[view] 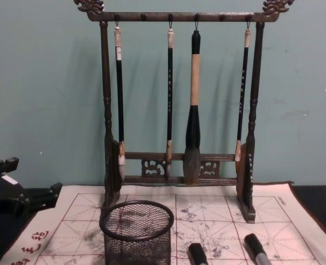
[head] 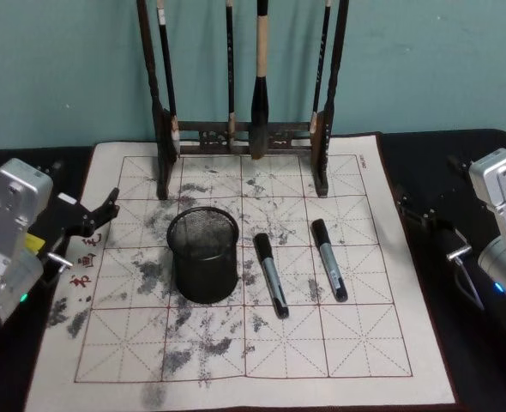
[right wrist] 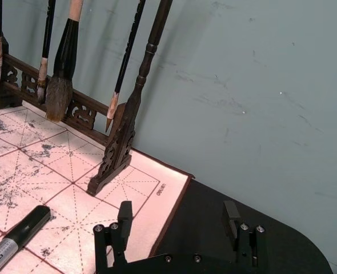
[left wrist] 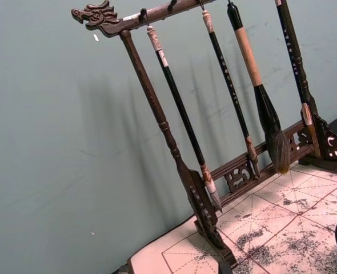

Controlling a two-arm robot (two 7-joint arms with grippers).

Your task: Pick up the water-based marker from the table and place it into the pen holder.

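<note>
Waiting at the edges, neither arm has started the pick, so the step in hand is the reach. The left gripper (head: 107, 210) hovers at the mat's (head: 133, 365) left border with its fingers apart and empty. The right gripper (right wrist: 177, 211) sits over the dark table (head: 484, 369) just off the mat's right edge, fingers spread wide, holding nothing.

Two markers lie flat on the mat, to the right of the holder (head: 203, 279). One marker (head: 270, 276) lies just beside it. The second marker (head: 329, 260) lies a little further right, roughly parallel, and the two are not touching. They look alike, and I cannot tell which is the one meant. Both have their black caps pointing toward the brush rack (head: 236, 130) at the back. The holder stands upright and looks empty.

The right arm seems better placed, being on the markers' side. The next move (as I judge it) calls for swinging in over a marker and turning the open fingers across its barrel. They should then drop low enough to close near its middle without nudging its neighbour or the holder.
</note>
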